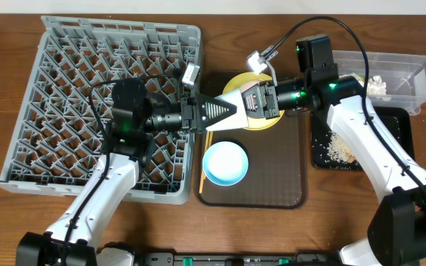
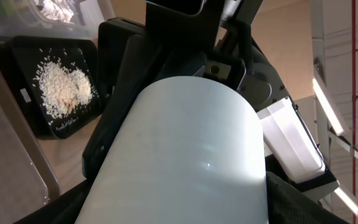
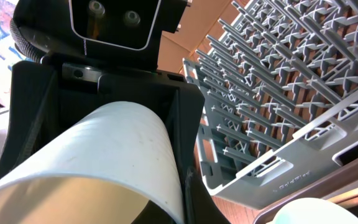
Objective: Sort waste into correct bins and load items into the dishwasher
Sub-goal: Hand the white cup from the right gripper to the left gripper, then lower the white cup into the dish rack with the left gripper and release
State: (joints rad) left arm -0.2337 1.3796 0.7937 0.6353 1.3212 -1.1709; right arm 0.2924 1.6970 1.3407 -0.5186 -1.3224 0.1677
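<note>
The small cream cup (image 1: 232,110) hangs in the air between both grippers, above the yellow plate (image 1: 266,123). My left gripper (image 1: 226,112) is shut around the cup's body (image 2: 185,155). My right gripper (image 1: 247,103) pinches the cup's wall at its open rim (image 3: 104,155), with one finger inside and one outside. The light blue bowl (image 1: 225,163) and the wooden chopsticks (image 1: 202,174) lie on the brown serving tray. The grey dish rack (image 1: 65,89) stands at the left. The white bowl and the snack wrapper are out of view.
The brown serving tray (image 1: 276,181) sits in the middle. The black tray (image 1: 394,140) at the right holds rice crumbs (image 1: 339,149). The clear tub (image 1: 414,72) behind it holds the white tissue (image 1: 376,86). The rack's edge (image 3: 272,168) is close beside the left gripper.
</note>
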